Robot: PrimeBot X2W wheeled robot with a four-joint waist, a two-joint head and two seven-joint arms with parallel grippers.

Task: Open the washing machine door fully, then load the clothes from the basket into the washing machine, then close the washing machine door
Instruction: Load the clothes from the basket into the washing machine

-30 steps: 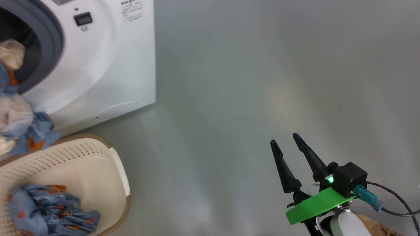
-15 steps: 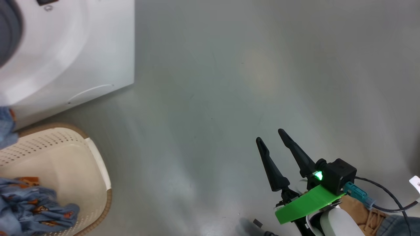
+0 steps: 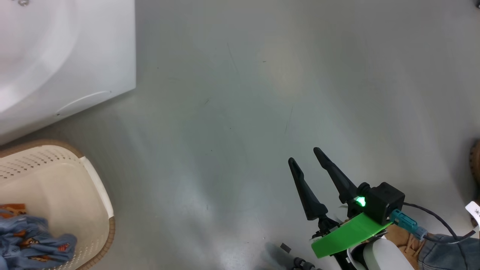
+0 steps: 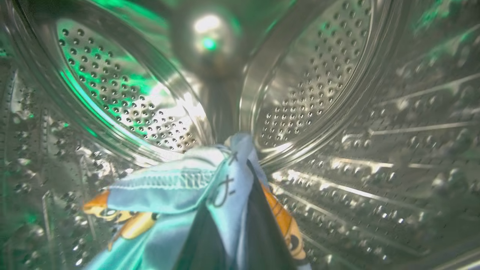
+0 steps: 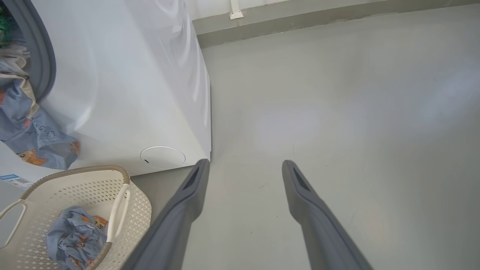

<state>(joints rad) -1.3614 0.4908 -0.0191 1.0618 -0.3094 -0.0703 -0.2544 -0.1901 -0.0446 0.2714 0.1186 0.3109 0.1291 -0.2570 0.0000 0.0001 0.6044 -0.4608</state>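
Grey floor [image 3: 225, 112] lies beneath the spread, empty right gripper [image 3: 304, 155]; left gripper [image 4: 236, 176] pinches clothes [image 4: 165, 187] in drum [image 4: 318, 75]

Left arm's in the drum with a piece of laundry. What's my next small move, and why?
Probably open the left gripper and let go: it is shut on the blue printed cloth, already deep inside the steel drum. More clothes wait in the basket.

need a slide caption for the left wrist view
Left gripper shut on the clothes, deep inside the washing machine
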